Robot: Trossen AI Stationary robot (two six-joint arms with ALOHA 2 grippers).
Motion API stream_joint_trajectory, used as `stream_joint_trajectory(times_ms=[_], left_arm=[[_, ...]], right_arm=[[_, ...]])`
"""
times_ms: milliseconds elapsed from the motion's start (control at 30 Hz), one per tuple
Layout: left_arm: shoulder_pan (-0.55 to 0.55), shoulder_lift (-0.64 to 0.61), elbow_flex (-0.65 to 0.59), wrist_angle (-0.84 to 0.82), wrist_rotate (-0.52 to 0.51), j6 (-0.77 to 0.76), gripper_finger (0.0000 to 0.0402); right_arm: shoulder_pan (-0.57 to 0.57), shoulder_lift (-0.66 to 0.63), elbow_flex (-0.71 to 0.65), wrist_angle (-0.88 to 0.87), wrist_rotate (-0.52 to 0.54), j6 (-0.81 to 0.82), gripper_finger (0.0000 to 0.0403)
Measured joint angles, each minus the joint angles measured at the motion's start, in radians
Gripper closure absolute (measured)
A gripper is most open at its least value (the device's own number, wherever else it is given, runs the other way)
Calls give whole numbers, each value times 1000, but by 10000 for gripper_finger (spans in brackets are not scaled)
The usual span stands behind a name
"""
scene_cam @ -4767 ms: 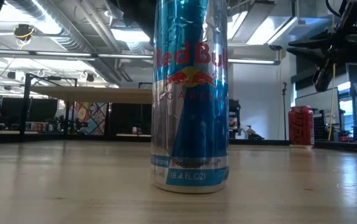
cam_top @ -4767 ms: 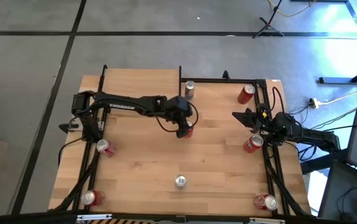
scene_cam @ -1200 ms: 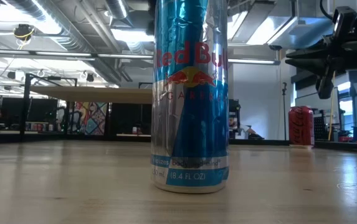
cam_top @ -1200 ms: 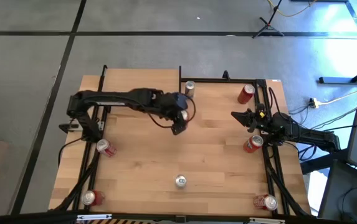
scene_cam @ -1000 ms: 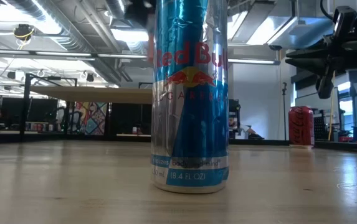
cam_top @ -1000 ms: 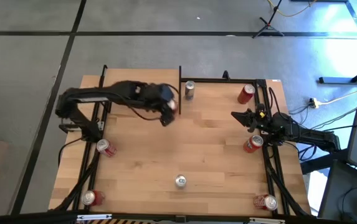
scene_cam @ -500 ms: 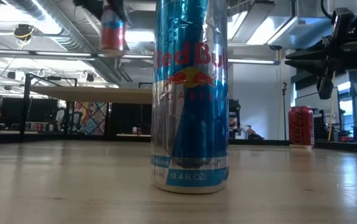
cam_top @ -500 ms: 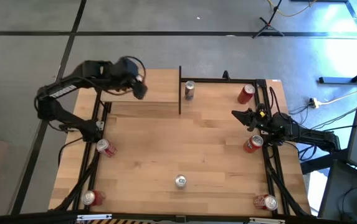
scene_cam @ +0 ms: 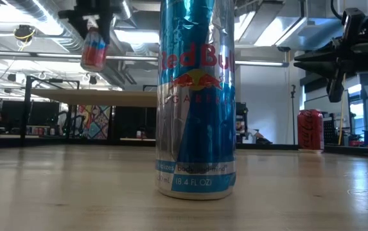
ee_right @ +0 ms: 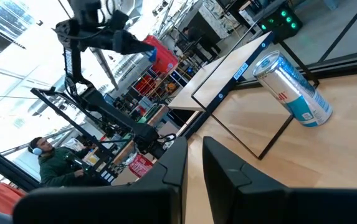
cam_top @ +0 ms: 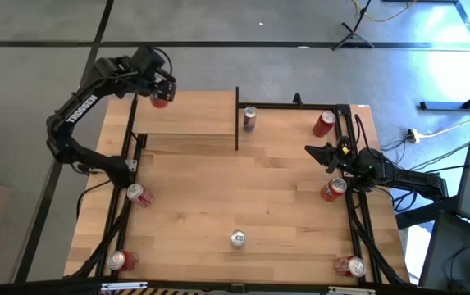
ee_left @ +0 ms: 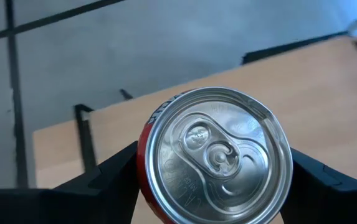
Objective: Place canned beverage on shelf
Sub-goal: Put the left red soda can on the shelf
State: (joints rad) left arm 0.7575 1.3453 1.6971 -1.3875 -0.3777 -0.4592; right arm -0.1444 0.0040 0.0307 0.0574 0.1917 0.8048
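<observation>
Can (cam_top: 160,100) pinched in left gripper (cam_top: 159,94) | high over shelf (cam_top: 193,115), its 10 o'clock corner | not set down yet

Shelf (cam_top: 189,115) sits on the table's (cam_top: 243,197) far-left part. Left gripper (cam_top: 159,88) holds a can (cam_top: 160,99) in the air over the shelf's far-left corner. One can (cam_top: 249,119) stands just right of the shelf, another (cam_top: 324,124) stands near the far-right corner. Right gripper (cam_top: 321,154) hangs at the right edge, a can (cam_top: 333,189) just before it. Cans at left edge (cam_top: 139,195), near-left corner (cam_top: 118,260), near-right corner (cam_top: 349,266), near-centre (cam_top: 237,239).
</observation>
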Motion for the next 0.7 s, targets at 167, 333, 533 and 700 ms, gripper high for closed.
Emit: stream_joint_trajectory(times_ms=[167,333,533,700], left_arm=[[139,0,-80,43,69,82,128],[223,1,-173,155,133,129,128],[284,1,-244,200,143,179,128],[295,1,-251,216,173,202,128]], right_arm=[[0,0,0,0,0,0,363],[0,0,0,0,1,1,363],[0,0,0,0,2,1,363],[0,0,0,0,10,1,363]])
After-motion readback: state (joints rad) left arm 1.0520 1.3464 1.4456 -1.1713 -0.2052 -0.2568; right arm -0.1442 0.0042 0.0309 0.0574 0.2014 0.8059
